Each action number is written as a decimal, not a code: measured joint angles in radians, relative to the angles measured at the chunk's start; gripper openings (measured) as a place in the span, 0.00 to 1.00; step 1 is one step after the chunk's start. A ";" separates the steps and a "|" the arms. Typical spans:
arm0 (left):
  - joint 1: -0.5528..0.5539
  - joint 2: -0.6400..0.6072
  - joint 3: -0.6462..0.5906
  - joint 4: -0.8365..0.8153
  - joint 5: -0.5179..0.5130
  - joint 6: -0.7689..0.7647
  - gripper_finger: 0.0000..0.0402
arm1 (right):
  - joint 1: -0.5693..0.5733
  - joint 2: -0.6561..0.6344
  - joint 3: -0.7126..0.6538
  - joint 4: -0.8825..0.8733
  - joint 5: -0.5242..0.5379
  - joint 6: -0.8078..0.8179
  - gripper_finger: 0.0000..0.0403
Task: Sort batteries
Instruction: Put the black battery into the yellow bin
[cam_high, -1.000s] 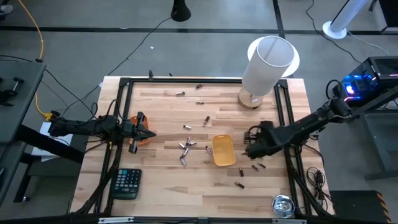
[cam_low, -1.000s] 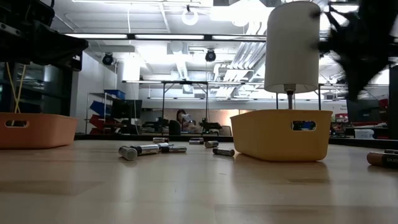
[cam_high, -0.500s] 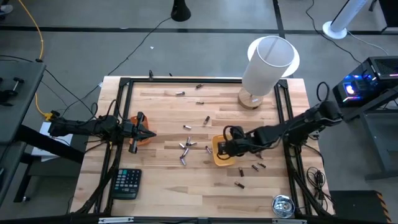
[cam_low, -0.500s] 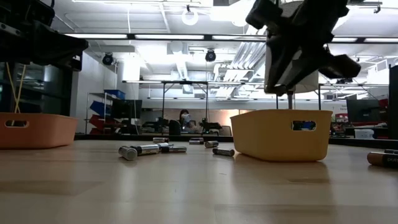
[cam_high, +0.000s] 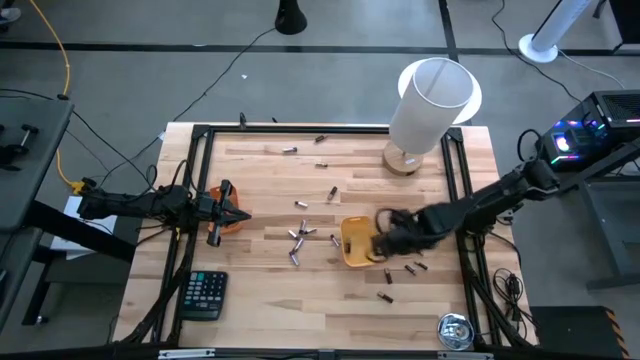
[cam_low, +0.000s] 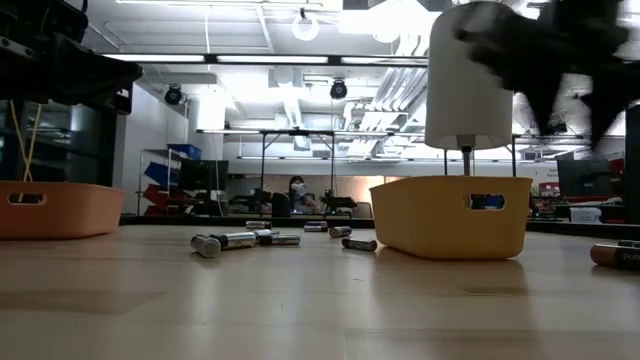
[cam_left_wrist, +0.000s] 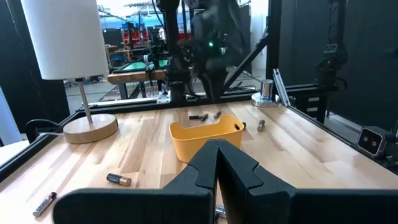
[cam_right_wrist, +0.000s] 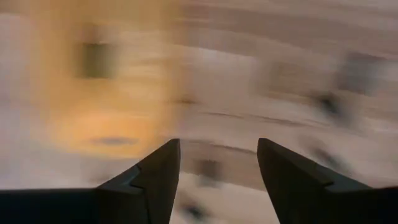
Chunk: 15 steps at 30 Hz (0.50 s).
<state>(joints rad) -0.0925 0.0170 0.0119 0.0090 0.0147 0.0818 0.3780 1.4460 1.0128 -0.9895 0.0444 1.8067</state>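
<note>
Silvery batteries (cam_high: 298, 238) lie in a loose cluster mid-table, and others are scattered toward the far edge (cam_high: 290, 150). Several dark batteries (cam_high: 410, 268) lie right of the yellow tray (cam_high: 352, 252). My right gripper (cam_high: 380, 242) is open and empty above the yellow tray's right rim; its wrist view (cam_right_wrist: 217, 168) shows the blurred tray (cam_right_wrist: 106, 81) and table between the fingers. My left gripper (cam_high: 238, 215) is shut and empty, waiting over the orange tray (cam_high: 228, 226) at the left. In the low view most of the batteries (cam_low: 225, 240) lie between the two trays.
A lamp with a white shade (cam_high: 430, 100) stands on a wooden base (cam_high: 403, 160) at the far right. A black calculator (cam_high: 203, 295) lies near the front left. A round metal object (cam_high: 455, 332) sits at the front right. Black frame rails (cam_high: 462, 200) border the table.
My right gripper has swung from right of the yellow tray toward the table's left, over the tray, then back toward the tray's right rim, moving fast and blurred. The left arm and the batteries on the table have kept still.
</note>
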 joint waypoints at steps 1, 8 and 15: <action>0.000 0.000 0.000 0.000 0.000 0.000 0.00 | 0.020 0.000 -0.012 -0.053 -0.014 0.039 0.51; 0.000 0.000 0.000 0.000 0.000 0.000 0.00 | -0.008 0.000 -0.202 -0.032 -0.083 0.123 0.48; 0.000 0.000 0.000 0.000 0.000 0.000 0.00 | -0.103 -0.002 -0.364 0.137 -0.038 0.072 0.47</action>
<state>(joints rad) -0.0921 0.0170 0.0120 0.0090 0.0147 0.0822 0.2754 1.4436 0.6491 -0.8523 0.0065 1.8786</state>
